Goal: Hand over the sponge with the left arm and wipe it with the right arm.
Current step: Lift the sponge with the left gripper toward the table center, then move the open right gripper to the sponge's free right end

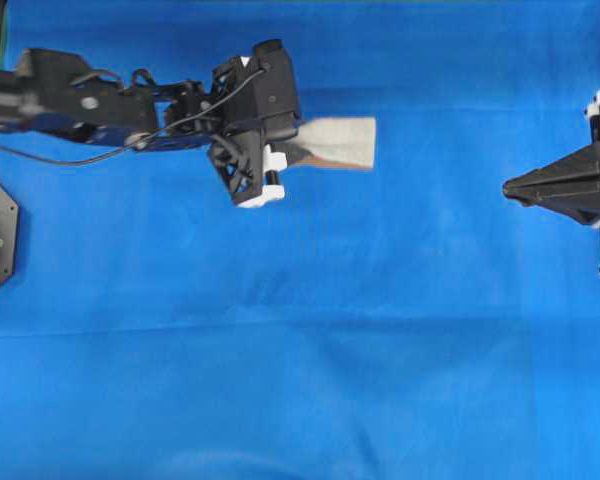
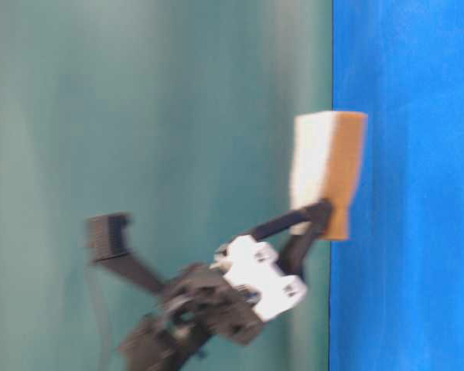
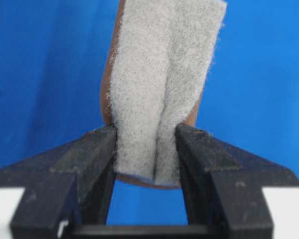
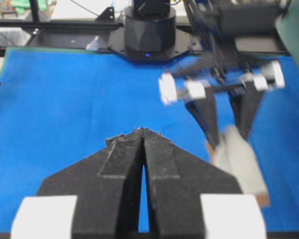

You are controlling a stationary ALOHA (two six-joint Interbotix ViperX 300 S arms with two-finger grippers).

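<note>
Now the handover wants a steady carry: the left arm (image 1: 130, 100) should bring the sponge (image 1: 340, 142) across with its free end leading, so the right arm (image 1: 580, 185) can take hold past the left jaws. The left jaws pinch the sponge's near end, creasing it, and the rest juts out beyond the tips, above the desk (image 1: 300, 360). The right jaws are pressed together, empty, well apart from it.

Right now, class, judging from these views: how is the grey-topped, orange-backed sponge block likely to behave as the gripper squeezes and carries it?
The grey-topped, orange-backed sponge block is probably soft: its felt face creases inward between the left gripper fingers. It seems light, since a pinch at one end holds it out from the gripper without obvious sag. The fuzzy surface likely resists slipping, though so small a bite might let it swivel.
</note>
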